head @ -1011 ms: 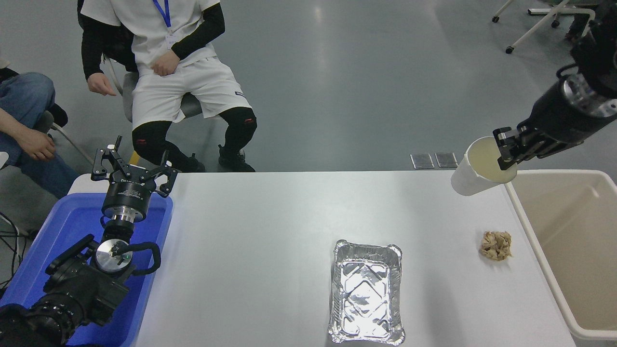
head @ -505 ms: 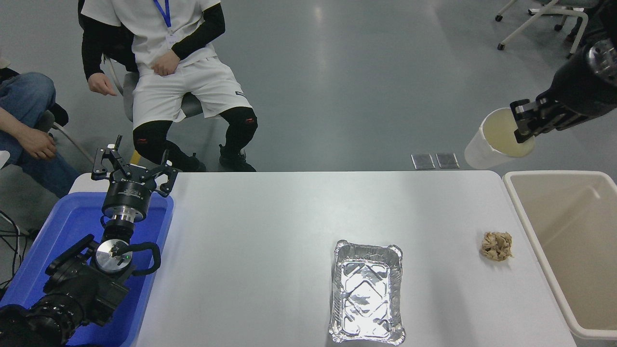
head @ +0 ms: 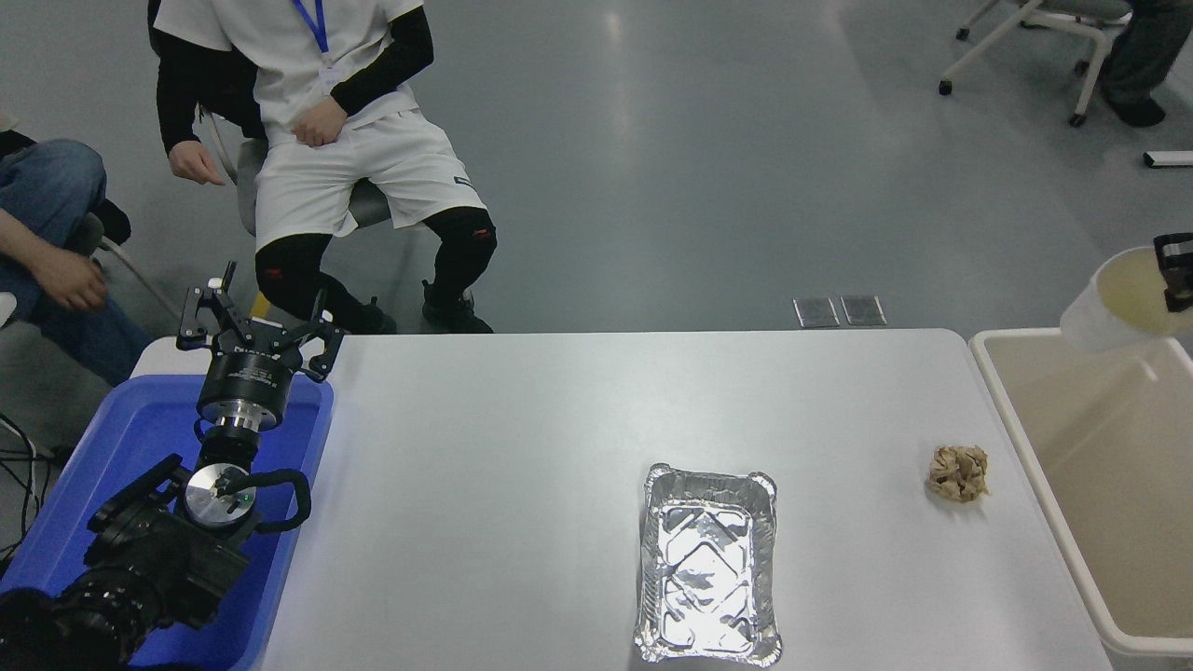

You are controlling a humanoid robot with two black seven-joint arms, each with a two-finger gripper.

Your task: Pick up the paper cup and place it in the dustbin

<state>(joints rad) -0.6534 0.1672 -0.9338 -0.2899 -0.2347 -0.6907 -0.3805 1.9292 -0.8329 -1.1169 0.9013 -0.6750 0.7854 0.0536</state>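
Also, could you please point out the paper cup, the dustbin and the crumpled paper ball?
paper cup (head: 1100, 312): head view, white outer wall.
dustbin (head: 1018, 431): head view, left rim.
crumpled paper ball (head: 958, 472): head view, its middle.

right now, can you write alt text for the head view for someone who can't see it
At the right edge, the right end effector holds a tilted paper cup in the air over the far end of a beige dustbin. On the white table lie a foil tray and a crumpled paper ball. The left end effector sits open over a blue tray.
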